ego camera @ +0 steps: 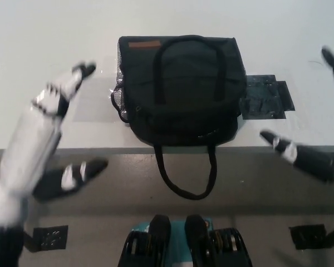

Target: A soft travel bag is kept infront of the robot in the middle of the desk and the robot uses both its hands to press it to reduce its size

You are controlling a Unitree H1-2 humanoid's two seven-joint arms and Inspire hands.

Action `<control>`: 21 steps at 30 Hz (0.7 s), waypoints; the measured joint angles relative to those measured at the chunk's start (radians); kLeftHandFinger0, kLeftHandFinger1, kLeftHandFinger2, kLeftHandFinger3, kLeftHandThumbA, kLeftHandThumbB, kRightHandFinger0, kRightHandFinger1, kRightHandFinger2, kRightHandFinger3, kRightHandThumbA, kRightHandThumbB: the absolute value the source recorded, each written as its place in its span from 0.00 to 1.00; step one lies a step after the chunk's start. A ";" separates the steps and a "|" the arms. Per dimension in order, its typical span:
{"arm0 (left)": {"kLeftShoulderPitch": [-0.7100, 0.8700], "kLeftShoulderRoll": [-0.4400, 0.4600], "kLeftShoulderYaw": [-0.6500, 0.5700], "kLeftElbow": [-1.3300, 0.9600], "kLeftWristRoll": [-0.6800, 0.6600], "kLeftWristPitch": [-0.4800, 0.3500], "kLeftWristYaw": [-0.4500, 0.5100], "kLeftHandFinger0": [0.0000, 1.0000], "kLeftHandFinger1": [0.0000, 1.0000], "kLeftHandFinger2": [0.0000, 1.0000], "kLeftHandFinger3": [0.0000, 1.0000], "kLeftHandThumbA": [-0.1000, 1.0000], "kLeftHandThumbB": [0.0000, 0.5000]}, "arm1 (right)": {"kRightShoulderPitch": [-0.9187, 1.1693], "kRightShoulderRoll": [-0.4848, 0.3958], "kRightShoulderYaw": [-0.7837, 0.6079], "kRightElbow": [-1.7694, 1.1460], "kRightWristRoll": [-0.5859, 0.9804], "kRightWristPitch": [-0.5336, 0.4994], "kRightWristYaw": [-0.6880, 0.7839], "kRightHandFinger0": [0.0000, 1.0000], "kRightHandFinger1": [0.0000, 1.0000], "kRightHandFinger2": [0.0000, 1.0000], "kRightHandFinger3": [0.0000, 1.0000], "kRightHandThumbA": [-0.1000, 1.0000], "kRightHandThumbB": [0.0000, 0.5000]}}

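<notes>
A dark soft travel bag (pixel 181 89) sits in the middle of the white desk (pixel 44 33), near its front edge. One carry handle lies over its top and the other hangs down past the desk edge (pixel 185 178). My white left hand (pixel 42 128) is raised to the left of the bag, open, fingers spread, not touching it. My black right hand (pixel 317 133) is raised to the right of the bag, open as well, partly cut by the picture's right edge.
A dark flat patch (pixel 264 97) lies on the desk just right of the bag. A pale rectangular mark (pixel 92 100) shows on the desk left of the bag. The floor lies below the desk's front edge.
</notes>
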 measured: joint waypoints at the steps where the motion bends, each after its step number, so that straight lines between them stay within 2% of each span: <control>1: -0.045 0.009 -0.001 0.026 0.004 0.006 -0.008 1.00 1.00 1.00 1.00 1.00 0.63 | -0.032 -0.004 -0.006 0.010 0.010 0.018 0.005 1.00 1.00 1.00 1.00 1.00 0.42; 4: -0.178 0.032 -0.008 0.111 0.023 0.025 -0.032 1.00 1.00 1.00 1.00 1.00 0.58 | -0.130 -0.014 -0.017 0.064 0.031 0.068 0.015 1.00 1.00 1.00 1.00 1.00 0.54; 11: -0.465 0.044 -0.084 0.411 0.084 0.043 -0.067 1.00 1.00 1.00 1.00 1.00 0.59 | -0.362 -0.040 -0.009 0.296 0.031 0.189 0.050 1.00 1.00 1.00 1.00 1.00 0.65; 15: -0.563 0.042 -0.132 0.548 0.116 0.049 -0.074 1.00 1.00 1.00 1.00 1.00 0.61 | -0.462 -0.039 0.015 0.401 0.030 0.235 0.063 1.00 1.00 1.00 1.00 1.00 0.63; 21: -0.680 0.029 -0.220 0.812 0.185 0.049 -0.068 1.00 1.00 1.00 1.00 1.00 0.53 | -0.585 -0.020 0.053 0.611 0.030 0.269 0.071 1.00 1.00 1.00 1.00 1.00 0.60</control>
